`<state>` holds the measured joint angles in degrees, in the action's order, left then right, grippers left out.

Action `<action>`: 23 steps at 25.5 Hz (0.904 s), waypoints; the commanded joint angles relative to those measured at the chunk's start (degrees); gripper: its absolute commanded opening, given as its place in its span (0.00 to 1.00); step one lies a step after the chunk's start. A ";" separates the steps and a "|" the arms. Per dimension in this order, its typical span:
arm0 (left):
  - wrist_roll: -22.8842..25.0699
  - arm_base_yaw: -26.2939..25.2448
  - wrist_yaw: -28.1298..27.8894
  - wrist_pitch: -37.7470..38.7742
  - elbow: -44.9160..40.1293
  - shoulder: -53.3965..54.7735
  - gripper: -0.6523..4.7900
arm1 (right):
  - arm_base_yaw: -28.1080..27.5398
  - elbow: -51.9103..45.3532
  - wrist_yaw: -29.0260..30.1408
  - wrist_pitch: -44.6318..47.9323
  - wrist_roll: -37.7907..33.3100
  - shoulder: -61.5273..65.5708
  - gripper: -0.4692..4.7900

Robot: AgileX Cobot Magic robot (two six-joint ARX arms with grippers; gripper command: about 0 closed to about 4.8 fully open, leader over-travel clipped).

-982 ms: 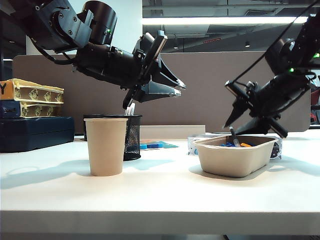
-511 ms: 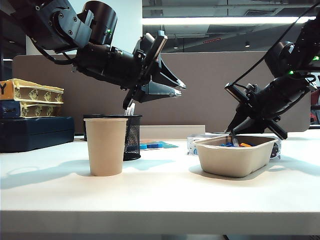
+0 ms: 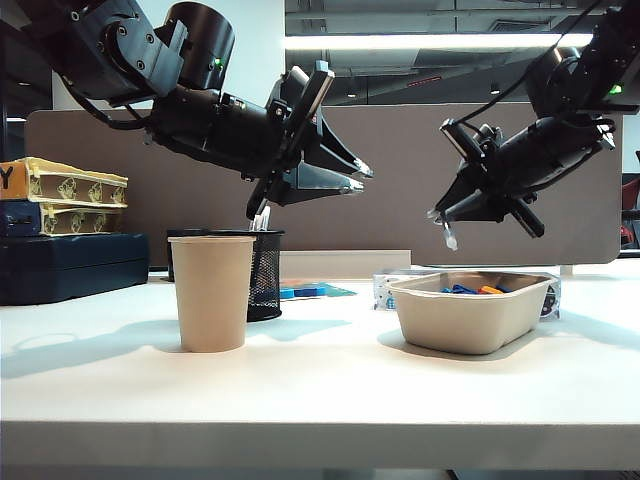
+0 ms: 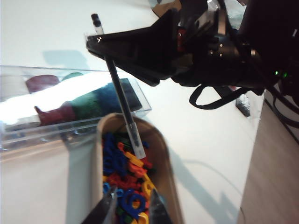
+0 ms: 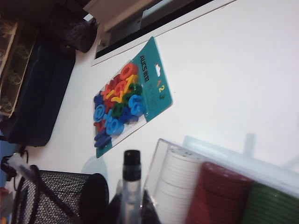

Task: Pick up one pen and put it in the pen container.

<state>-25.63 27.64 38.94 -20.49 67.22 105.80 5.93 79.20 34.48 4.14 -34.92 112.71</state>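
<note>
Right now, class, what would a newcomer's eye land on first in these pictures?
First, the right gripper, shut on the pen and raised above the beige tray of coloured pieces. Next, the left gripper, held high over the paper cup and the black mesh pen container behind it.

A tan paper cup (image 3: pixel 211 292) stands near the desk's (image 3: pixel 320 390) front-left area. A beige tray (image 3: pixel 468 310) holding coloured plastic pieces (image 4: pixel 125 186) sits right of centre. Behind it lies a clear box (image 5: pixel 205 186) of stacked chips. A teal pack of numerals (image 5: pixel 126 98) lies flat toward the rear edge.
</note>
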 commanded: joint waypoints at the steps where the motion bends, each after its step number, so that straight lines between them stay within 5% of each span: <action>1: -1.01 -0.02 1.42 -0.42 0.22 -0.24 0.28 | 0.13 0.33 1.79 2.01 -0.98 -1.46 0.08; 11: -9.33 -0.02 11.47 -5.81 0.61 -0.37 0.28 | 1.77 0.33 9.14 4.00 -3.06 -4.63 0.08; 23: -9.84 -0.02 11.50 -6.58 0.61 -3.85 0.29 | 4.52 0.33 10.88 6.36 -5.18 -8.66 0.08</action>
<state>-35.62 27.64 49.93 -26.35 67.51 102.45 10.20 79.18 44.86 9.23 -39.16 104.99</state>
